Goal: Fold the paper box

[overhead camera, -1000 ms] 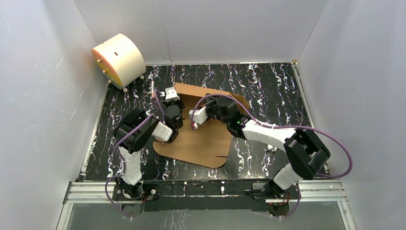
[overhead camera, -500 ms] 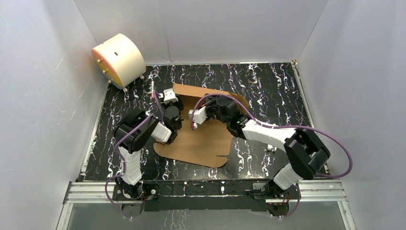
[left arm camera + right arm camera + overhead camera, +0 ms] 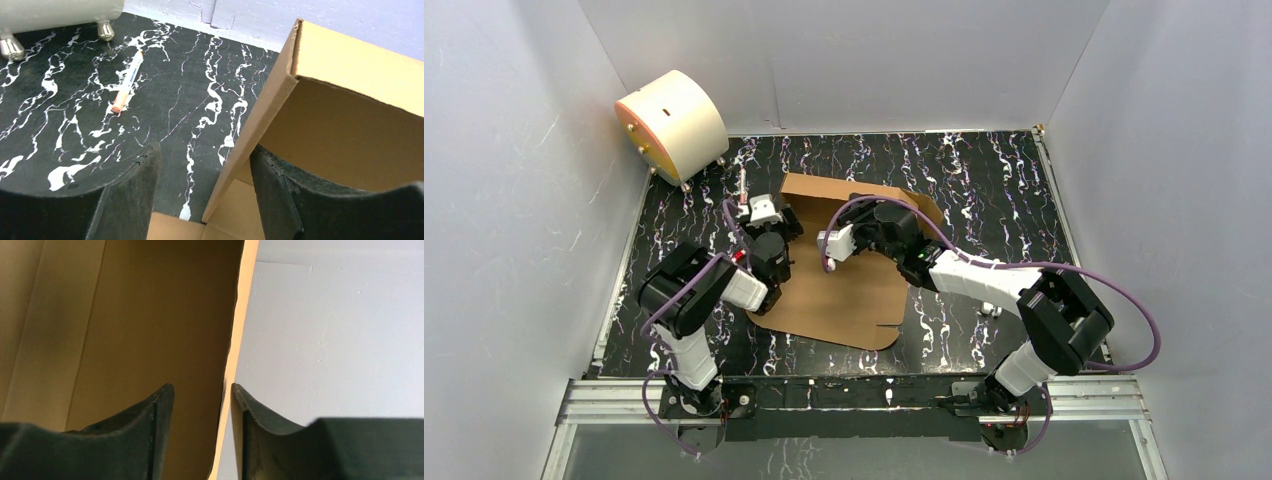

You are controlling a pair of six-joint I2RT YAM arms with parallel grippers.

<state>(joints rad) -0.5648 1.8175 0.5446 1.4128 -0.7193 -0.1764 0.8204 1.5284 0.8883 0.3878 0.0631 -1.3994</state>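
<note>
The left claw (image 3: 204,150) and right claw (image 3: 201,387) stand apart astride raised walls of the brown corrugated cardboard box (image 3: 844,290); unheld, these may flop flat.

From the top external view we look steeply down from above and behind the arm bases (image 3: 699,398) at the bottom edge, seeing the whole table (image 3: 984,170). The left wrist view sits low and close, facing the back wall (image 3: 325,15); the right wrist view sits closer still. All three share the paper box (image 3: 849,290); the first two share the pen (image 3: 742,186).
</note>
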